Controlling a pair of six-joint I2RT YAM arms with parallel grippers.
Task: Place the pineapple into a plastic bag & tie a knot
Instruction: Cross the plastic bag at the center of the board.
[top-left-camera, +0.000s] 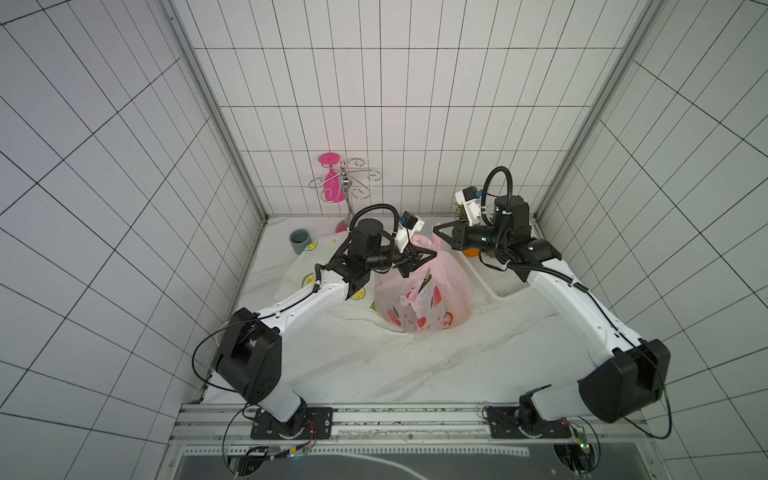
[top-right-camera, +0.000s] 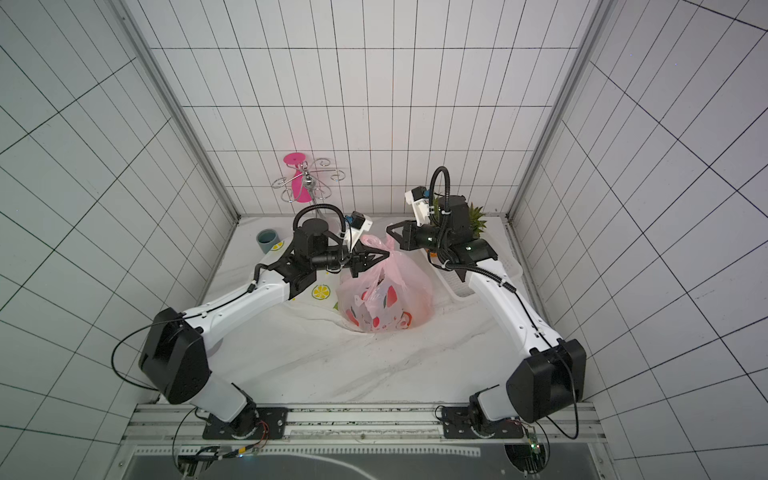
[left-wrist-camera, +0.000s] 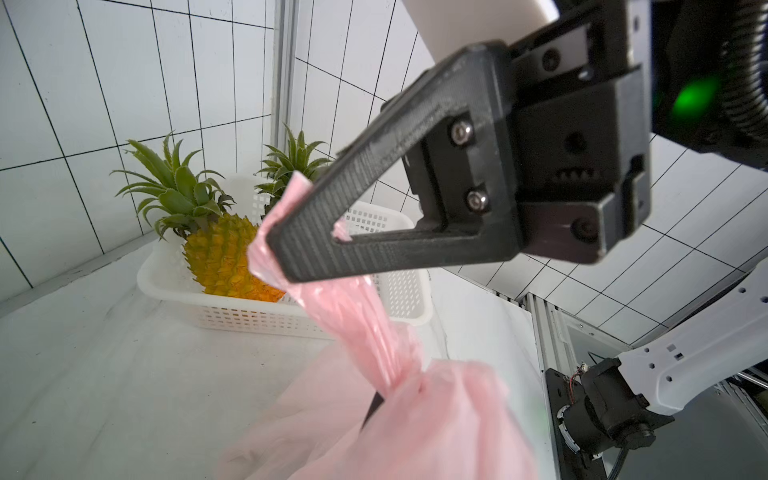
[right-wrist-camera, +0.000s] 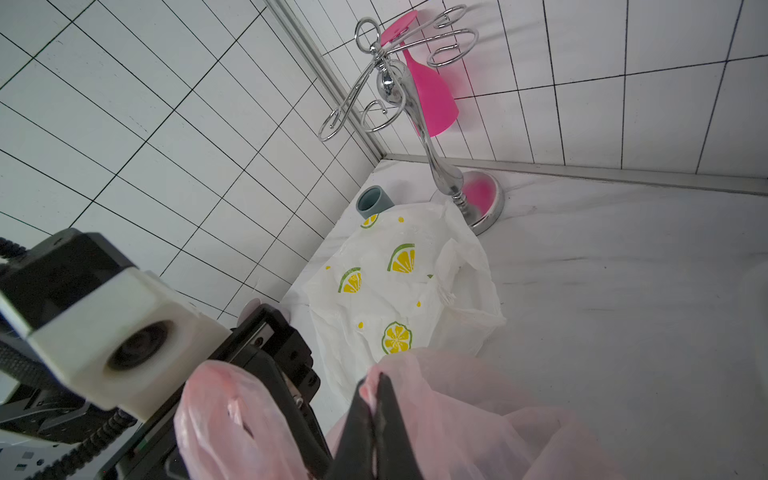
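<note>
Bag handle (left-wrist-camera: 365, 328) inside right end effector (left-wrist-camera: 279, 249)

Pink bag (top-left-camera: 419, 299) stands bulging — pineapple (top-left-camera: 427, 285) seemingly inside.

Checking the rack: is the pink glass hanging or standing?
Hanging upside down: pink glass foot held in the chrome rack, bowl pointing down.

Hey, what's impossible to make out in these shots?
What's inside the bag: both top views, tinted printed plastic hides it.
Jaws of the left gripper, open or shut: left wrist view, blurred bag covers them.
Body of the second pineapple: left wrist view, right gripper blocks it.
</note>
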